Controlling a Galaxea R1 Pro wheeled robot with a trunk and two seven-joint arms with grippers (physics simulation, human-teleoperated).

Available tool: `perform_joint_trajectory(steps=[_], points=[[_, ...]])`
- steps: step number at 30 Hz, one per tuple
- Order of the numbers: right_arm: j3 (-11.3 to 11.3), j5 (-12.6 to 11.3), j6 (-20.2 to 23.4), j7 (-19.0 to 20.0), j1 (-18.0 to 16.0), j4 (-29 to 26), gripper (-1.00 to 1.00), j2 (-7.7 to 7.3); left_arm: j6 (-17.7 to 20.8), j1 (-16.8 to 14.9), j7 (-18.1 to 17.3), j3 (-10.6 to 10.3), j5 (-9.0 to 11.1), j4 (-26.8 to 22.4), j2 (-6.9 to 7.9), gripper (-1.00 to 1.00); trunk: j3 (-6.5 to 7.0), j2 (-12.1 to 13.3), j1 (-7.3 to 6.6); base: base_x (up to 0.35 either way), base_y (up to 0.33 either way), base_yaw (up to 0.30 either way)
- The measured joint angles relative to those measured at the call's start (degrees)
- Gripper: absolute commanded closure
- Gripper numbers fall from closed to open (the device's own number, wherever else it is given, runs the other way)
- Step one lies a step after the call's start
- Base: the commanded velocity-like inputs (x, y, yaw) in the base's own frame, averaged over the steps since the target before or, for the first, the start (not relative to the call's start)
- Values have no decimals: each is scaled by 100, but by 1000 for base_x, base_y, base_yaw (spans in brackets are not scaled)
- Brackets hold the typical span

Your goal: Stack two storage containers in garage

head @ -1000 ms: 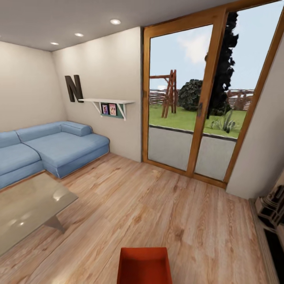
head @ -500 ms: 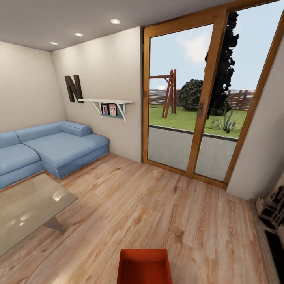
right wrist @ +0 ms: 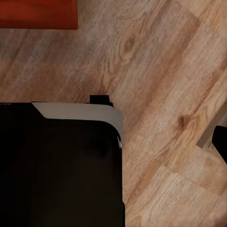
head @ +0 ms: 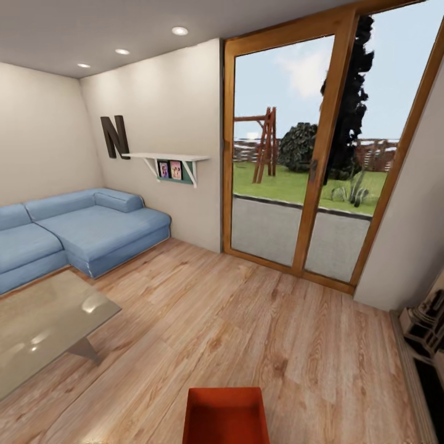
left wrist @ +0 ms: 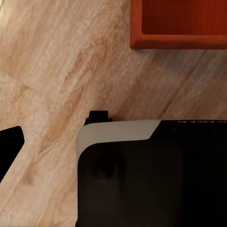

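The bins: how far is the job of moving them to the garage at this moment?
Nothing looks done yet. One bin sits on the wood floor of the living room, with the sofa and glass doors in sight; it is close in front of the robot and not lifted. Left to do: carry both bins to the garage and stack them there.

one storage container point(head: 226, 414), one blue sofa point(head: 74, 231), one glass table point(head: 43, 324)

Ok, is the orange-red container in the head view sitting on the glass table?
No, the storage container rests on the wood plank floor, well apart from the glass table.
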Motion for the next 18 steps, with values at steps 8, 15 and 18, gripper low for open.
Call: perform_joint_trajectory(steps=[8, 15, 18], points=[[0, 0, -1, 0, 0, 0, -100, -1, 0, 0, 1, 0, 0, 0, -3, -100, -71, 0, 0, 0, 0, 0], [0, 0, -1, -2, 0, 0, -100, -1, 0, 0, -2, 0, 0, 0, -1, -100, -135, 0, 0, 0, 0, 0], [0, 0, -2, -3, 0, 0, -100, -1, 0, 0, 1, 0, 0, 0, -2, -100, -163, 0, 0, 0, 0, 0]])
